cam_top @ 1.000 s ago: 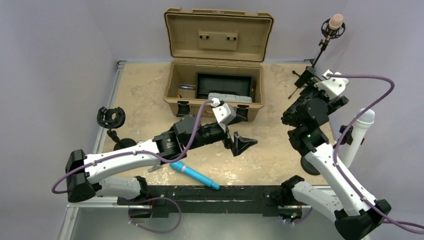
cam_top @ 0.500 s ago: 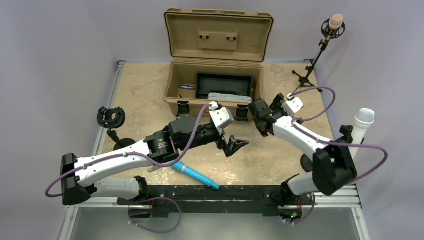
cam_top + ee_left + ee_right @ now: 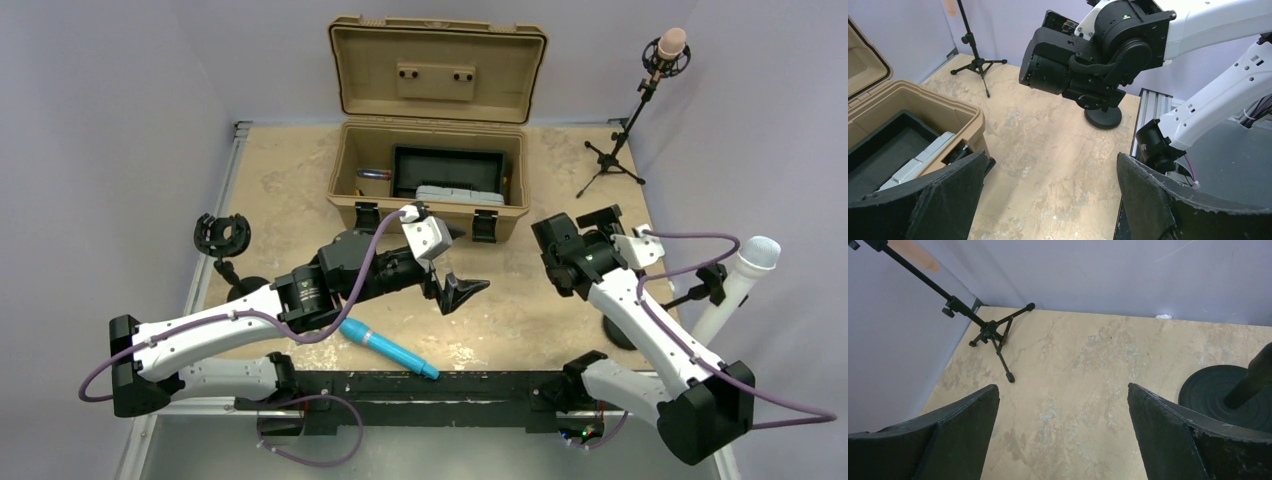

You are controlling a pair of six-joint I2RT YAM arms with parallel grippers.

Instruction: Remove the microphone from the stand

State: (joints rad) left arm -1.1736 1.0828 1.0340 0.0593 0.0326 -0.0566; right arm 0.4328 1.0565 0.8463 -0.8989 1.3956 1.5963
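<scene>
Two arms over the counter. The left tool hangs released, its fingers spread wide and grasping nothing, in front of the open case. The right tool, likewise spread and grasping nothing, faces the right wall. The white microphone sits tilted in its round-based stand at the counter's right edge, beside the right arm and apart from both tools. A pink-tipped microphone tops the tripod stand in the far right corner. A blue microphone lies near the front edge.
</scene>
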